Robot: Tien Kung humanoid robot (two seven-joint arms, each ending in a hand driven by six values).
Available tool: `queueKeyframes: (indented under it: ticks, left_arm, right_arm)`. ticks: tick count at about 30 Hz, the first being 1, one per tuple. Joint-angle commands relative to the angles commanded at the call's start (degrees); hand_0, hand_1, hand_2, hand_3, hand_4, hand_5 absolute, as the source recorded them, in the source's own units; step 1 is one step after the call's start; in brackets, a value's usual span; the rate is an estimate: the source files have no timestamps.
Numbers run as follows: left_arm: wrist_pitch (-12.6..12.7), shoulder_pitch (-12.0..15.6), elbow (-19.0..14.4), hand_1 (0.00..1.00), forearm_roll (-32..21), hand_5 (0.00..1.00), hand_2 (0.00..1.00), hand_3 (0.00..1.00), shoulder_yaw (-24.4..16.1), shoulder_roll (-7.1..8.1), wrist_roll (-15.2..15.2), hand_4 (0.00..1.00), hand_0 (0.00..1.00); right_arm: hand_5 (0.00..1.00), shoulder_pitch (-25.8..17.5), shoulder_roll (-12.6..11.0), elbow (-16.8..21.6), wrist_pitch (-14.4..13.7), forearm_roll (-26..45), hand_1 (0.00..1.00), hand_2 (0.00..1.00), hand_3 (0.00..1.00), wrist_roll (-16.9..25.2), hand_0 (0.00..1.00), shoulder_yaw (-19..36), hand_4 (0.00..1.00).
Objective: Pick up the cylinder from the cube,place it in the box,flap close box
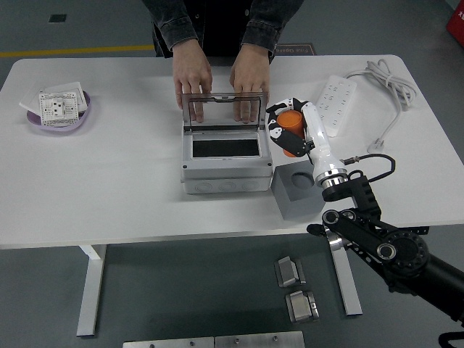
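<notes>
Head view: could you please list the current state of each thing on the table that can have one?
Orange cylinder: lifted off the cube, gripped in the right hand.
Grey cube: on the table, top hole empty.
Grey box: open, nothing inside.
Clear lid: raised upright, held by the person's hands.
Power strip: lying flat, nothing plugged in.
Purple bowl: holds a white socket plate.
</notes>
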Motion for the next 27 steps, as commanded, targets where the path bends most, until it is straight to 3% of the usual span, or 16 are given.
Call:
queueKeyframes:
  ticks: [5, 6, 10, 11, 20, 27]
  left_arm:
    - [0.0, 0.0, 0.1, 0.708, -0.2, 0.298, 0.598, 0.790, 0.3, 0.36, 0.0, 0.756, 0.710]
    - [0.0, -0.1, 0.1, 0.708, -0.3, 0.298, 0.597, 0.789, 0.3, 0.40, 0.0, 0.756, 0.710]
    - [-0.1, -0.1, 0.1, 0.708, -0.3, 0.298, 0.597, 0.789, 0.4, 0.42, 0.1, 0.756, 0.710]
    - [-0.1, -0.2, 0.0, 0.707, -0.4, 0.298, 0.597, 0.788, 0.5, 0.42, 0.1, 0.756, 0.710]
    - [-0.1, -0.4, 0.1, 0.707, -0.7, 0.299, 0.597, 0.787, 1.2, 0.56, 0.1, 0.755, 0.710]
    - [-0.1, -0.5, 0.1, 0.707, -0.9, 0.300, 0.597, 0.785, 1.5, 0.63, 0.2, 0.754, 0.710]
  right_arm:
    - [0.002, 5.6, 1.8, -1.6, 1.9, -9.5, 0.259, 0.324, 0.355, -6.6, 0.420, -4.8, 0.007]
    - [0.002, 6.9, 2.3, -2.5, 2.4, -11.5, 0.180, 0.313, 0.345, -8.0, 0.185, -6.0, 0.002]
    - [0.002, 11.1, 3.8, -5.9, 3.8, -16.7, 0.180, 0.313, 0.345, -11.4, 0.185, -10.1, 0.002]
    - [0.002, 12.3, 4.2, -7.1, 4.1, -17.7, 0.108, 0.268, 0.287, -11.8, 0.002, -11.4, 0.002]
    - [0.009, 19.0, 6.8, -16.5, 5.6, -14.0, 0.100, 0.258, 0.261, -10.0, 0.002, -20.5, 0.004]
    - [0.002, 21.5, 8.0, -21.2, 7.5, -10.3, 0.103, 0.259, 0.263, -9.1, 0.002, -25.5, 0.015]
